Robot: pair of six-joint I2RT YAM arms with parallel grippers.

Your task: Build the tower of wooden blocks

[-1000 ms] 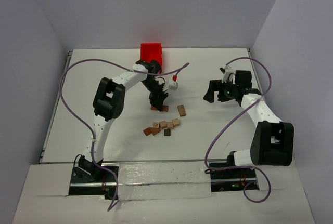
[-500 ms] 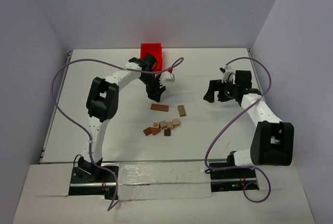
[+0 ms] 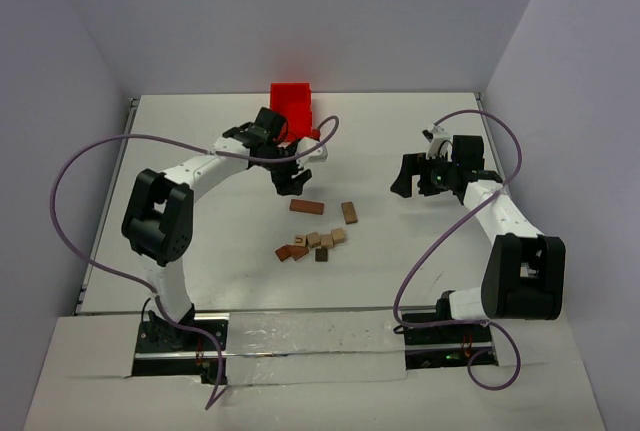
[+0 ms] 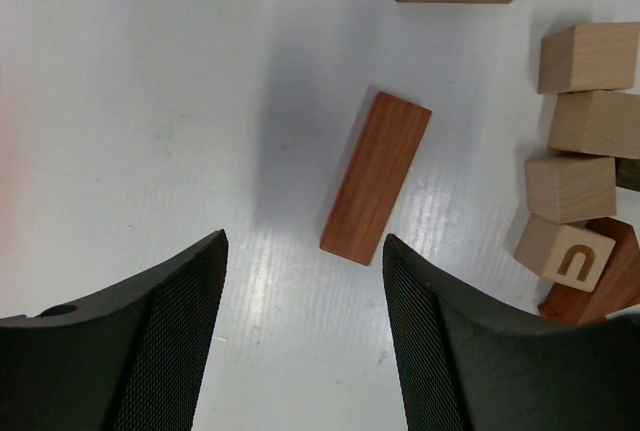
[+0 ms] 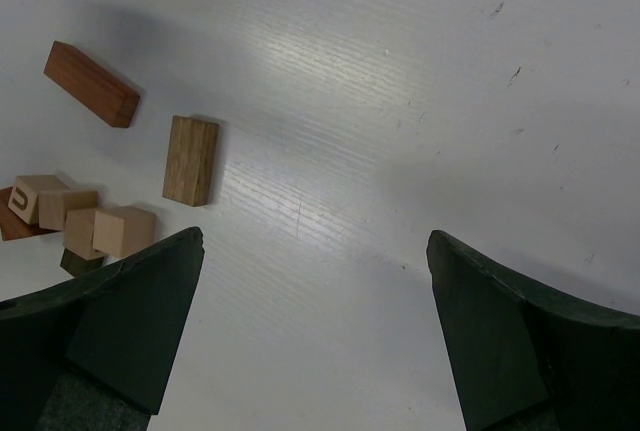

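No wood block tower is in view; the wood blocks lie loose on the white table. A reddish-brown flat block [image 3: 307, 207] [image 4: 376, 177] lies alone just ahead of my left gripper [image 3: 287, 181] [image 4: 303, 251], which hovers open and empty above the table. A brown flat block [image 3: 349, 212] [image 5: 191, 160] lies to its right. A cluster of tan cubes [image 3: 320, 240] [image 4: 590, 121] sits nearer the arms, one carved with a U [image 4: 565, 253] beside another reddish block [image 4: 605, 286]. My right gripper [image 3: 403, 183] [image 5: 315, 241] hangs wide open and empty, right of the blocks.
A red plastic bin [image 3: 293, 107] stands at the back of the table behind the left gripper. Purple cables loop beside both arms. White walls close the table [image 3: 200, 251] at the back and sides.
The left gripper has risen from above the reddish-brown flat block, which lies on the table, and has drawn slightly back while opening wider. The right arm has not moved.
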